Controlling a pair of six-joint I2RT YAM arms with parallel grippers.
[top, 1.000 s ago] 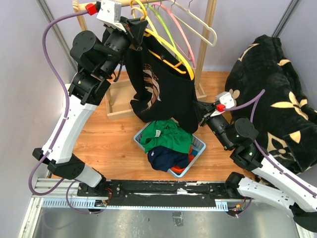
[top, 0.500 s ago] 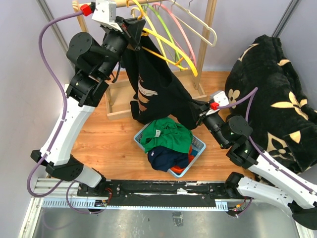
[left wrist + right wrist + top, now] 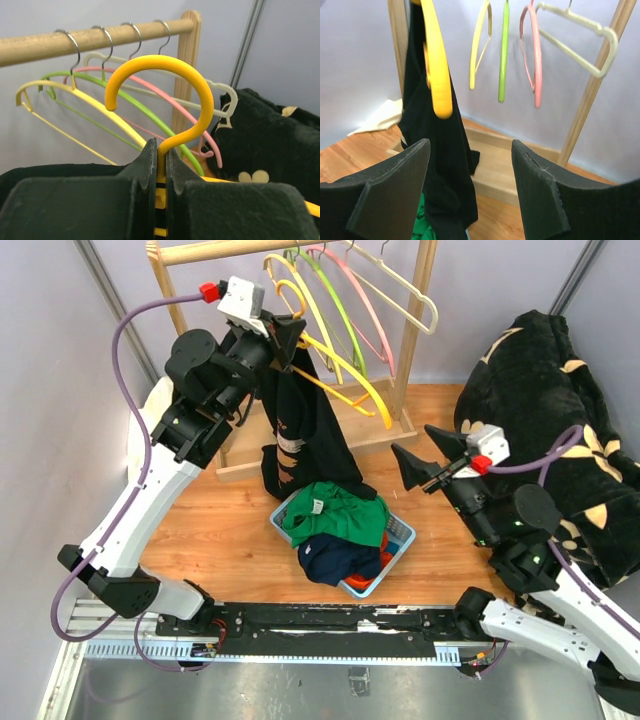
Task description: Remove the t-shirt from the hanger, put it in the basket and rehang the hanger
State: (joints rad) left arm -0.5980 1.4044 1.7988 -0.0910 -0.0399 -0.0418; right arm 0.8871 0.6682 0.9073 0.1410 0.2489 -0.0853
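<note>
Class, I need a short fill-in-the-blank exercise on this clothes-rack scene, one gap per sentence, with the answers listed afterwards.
1. The left gripper is shut on a hanger whose colour is ____.
2. The t-shirt hanging from it is ____.
3. The right gripper has its jaws ____, holding nothing.
4. On the wooden rod hang ____ other hangers.

Missing words: yellow; black; open; four.

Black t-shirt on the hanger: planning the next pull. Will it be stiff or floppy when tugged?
Probably floppy: the black t-shirt hangs in limp folds from the yellow hanger. Likely light: the thin hanger carries it. It may slide down the sloping arm.
</note>
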